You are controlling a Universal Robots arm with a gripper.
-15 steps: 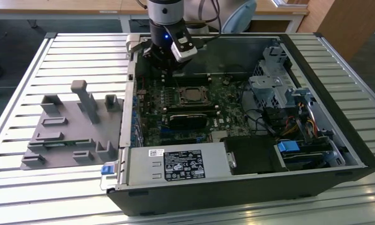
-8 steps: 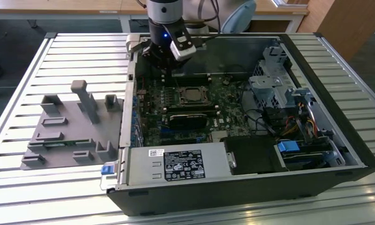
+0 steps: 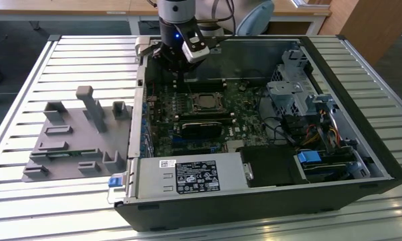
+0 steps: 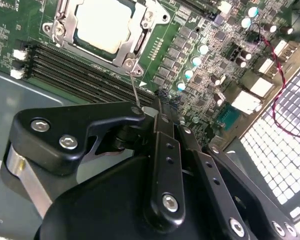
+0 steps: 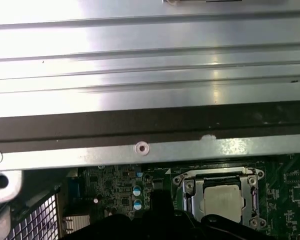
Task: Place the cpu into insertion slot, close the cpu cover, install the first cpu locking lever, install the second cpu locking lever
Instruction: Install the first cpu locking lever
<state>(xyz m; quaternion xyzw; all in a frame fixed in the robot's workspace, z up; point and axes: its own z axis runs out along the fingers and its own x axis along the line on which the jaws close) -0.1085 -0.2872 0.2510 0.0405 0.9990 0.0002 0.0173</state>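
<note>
Case (image 3: 255,213) — open, board (image 3: 251,128) inside.
Gripper (image 4: 146,109) — closed on the lever's free end.
Slot (image 3: 204,102) — just ahead of the gripper, cover (image 4: 142,41) lying down over it.
Cpu (image 4: 102,22) — seated in the slot.
Lever (image 4: 135,90) — thin wire, running from the slot's near corner straight to the gripper.

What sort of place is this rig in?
Probably a robotics lab or workshop bench: an open PC case sits on a slatted metal table, a grey fixture block beside it, with a desk behind.
</note>
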